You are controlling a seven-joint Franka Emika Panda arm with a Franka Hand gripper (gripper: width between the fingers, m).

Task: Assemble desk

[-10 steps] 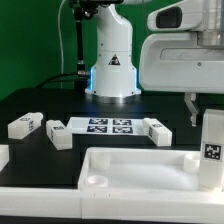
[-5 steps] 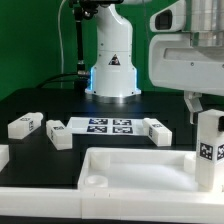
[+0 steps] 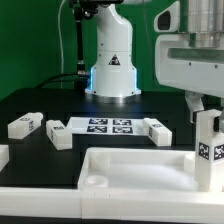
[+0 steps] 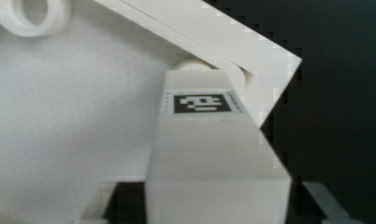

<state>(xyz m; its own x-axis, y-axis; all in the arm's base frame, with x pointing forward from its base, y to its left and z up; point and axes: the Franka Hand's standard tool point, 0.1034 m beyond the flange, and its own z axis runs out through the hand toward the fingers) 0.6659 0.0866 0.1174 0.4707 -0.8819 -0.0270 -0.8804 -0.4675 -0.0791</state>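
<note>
In the exterior view, the tool (image 3: 204,112) hangs at the exterior view's right and is closed on a white leg (image 3: 209,150). The leg stands upright, and its black-and-white tag (image 3: 211,152) faces the camera. One dark finger (image 3: 192,104) shows just beside the top of the leg. The lower end of the leg is at the right end of the tabletop (image 3: 130,168), which lies in the front on the black table (image 3: 40,100). The tabletop has its raised rim upward, and a corner socket (image 3: 95,180) shows at its left end. I cannot tell if the leg is already in a socket, because the rim hides its foot.

Behind the tabletop lies the marker board (image 3: 110,126), flat on the table. One loose leg (image 3: 25,125) lies well to its left, another loose leg (image 3: 58,136) lies just beside its left end, and a third loose leg (image 3: 156,130) lies at its right end. A white piece (image 3: 3,155) is cut by the left border; perhaps it is one more leg. The robot base (image 3: 112,65) stands at the back.

In the wrist view, the leg (image 4: 203,160) fills the middle, with its tag (image 4: 203,103) on the visible face. Its far end meets a corner of the tabletop (image 4: 78,110). The black table (image 4: 336,130) shows beside it.
</note>
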